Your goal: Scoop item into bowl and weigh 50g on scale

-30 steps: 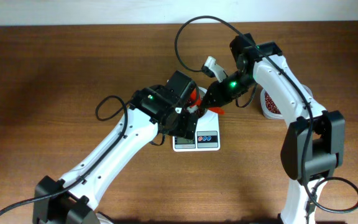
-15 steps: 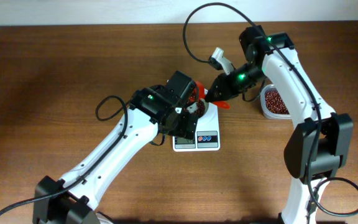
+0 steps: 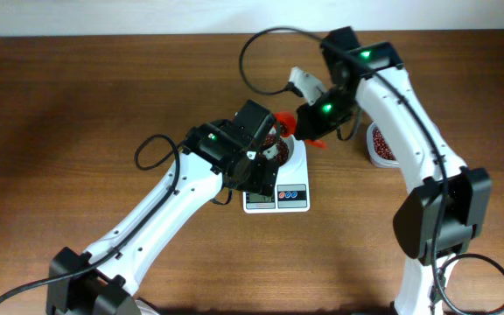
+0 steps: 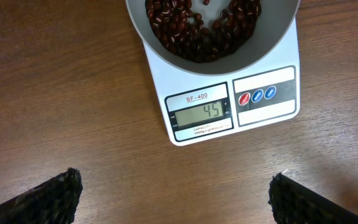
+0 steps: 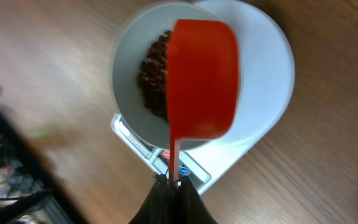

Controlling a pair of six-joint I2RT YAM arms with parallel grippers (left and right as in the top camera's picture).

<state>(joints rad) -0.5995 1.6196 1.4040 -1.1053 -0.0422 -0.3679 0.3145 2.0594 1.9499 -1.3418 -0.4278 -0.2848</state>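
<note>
The small dark reddish-brown beans (image 4: pixel 201 28) are heaped in the round white bowl (image 4: pixel 273 38), which is set on the white digital scale (image 4: pixel 222 76); 45 is shown on its grey display (image 4: pixel 204 112); a red plastic scoop (image 5: pixel 204 78) is held over the bowl, its handle clamped by the right gripper (image 5: pixel 174 185); the left gripper (image 4: pixel 179 199) is seen above the brown wooden table (image 4: pixel 55 93), fingers wide apart, nothing held

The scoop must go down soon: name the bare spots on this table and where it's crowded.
Bare wood: left of the left arm, and between the scale and the right arm's base. Crowded: around the bowl, where the scoop hangs.
</note>
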